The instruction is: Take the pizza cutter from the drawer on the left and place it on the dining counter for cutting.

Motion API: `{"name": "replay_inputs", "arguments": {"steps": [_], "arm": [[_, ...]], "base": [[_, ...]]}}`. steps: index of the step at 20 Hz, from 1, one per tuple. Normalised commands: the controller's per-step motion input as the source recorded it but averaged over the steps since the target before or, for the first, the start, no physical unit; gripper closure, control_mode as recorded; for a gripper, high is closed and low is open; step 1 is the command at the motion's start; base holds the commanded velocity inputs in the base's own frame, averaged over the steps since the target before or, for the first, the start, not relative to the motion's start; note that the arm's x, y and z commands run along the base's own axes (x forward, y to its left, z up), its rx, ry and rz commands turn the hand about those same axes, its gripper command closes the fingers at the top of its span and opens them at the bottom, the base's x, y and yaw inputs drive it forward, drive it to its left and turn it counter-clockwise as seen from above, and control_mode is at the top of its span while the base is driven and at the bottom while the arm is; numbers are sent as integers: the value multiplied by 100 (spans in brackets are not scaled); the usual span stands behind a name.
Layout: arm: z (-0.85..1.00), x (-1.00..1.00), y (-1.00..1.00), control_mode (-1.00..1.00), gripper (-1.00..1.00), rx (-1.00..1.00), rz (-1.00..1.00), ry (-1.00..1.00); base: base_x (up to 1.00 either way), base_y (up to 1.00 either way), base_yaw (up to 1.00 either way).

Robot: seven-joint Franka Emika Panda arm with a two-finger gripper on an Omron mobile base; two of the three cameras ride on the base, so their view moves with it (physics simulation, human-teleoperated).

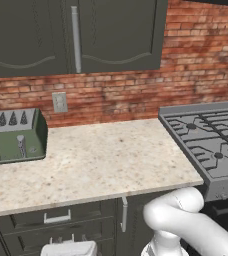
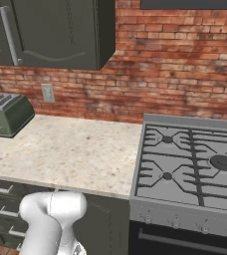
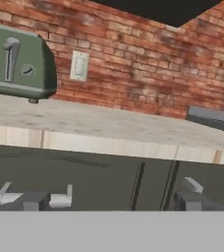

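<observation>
Facing the dark cabinet fronts just under the beige speckled worktop (image 1: 96, 160), the gripper (image 3: 111, 201) hangs low with its two dark fingertips (image 3: 33, 201) standing wide apart, nothing between them. The drawer (image 1: 56, 216), a shallow charcoal front with a short horizontal silver bar handle (image 3: 33, 195), sits closed directly under the worktop edge, left of a narrow cabinet door with a vertical silver handle (image 1: 124, 214). On the worktop, a green toaster (image 1: 13, 136) stands at the left against the red brick backsplash (image 1: 136, 95), near a wall outlet (image 1: 59, 102). A grey gas stove (image 2: 190, 169) adjoins the worktop on the right. Dark upper cabinets (image 1: 71, 32) hang above. The pizza cutter's whereabouts cannot be told.
</observation>
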Motion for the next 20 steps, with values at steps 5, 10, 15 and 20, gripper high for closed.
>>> {"name": "replay_inputs", "arguments": {"steps": [5,10,15,20], "arm": [[-38,18,10,-100,-100,-45,0,0],[-21,41,34,-100,-100,-43,-3,1],[-39,38,42,-100,-100,-45,-6,3],[-70,8,23,-100,-100,-43,-8,0]], "base": [[0,0,0],[0,0,0],[0,0,0],[0,0,0]]}}
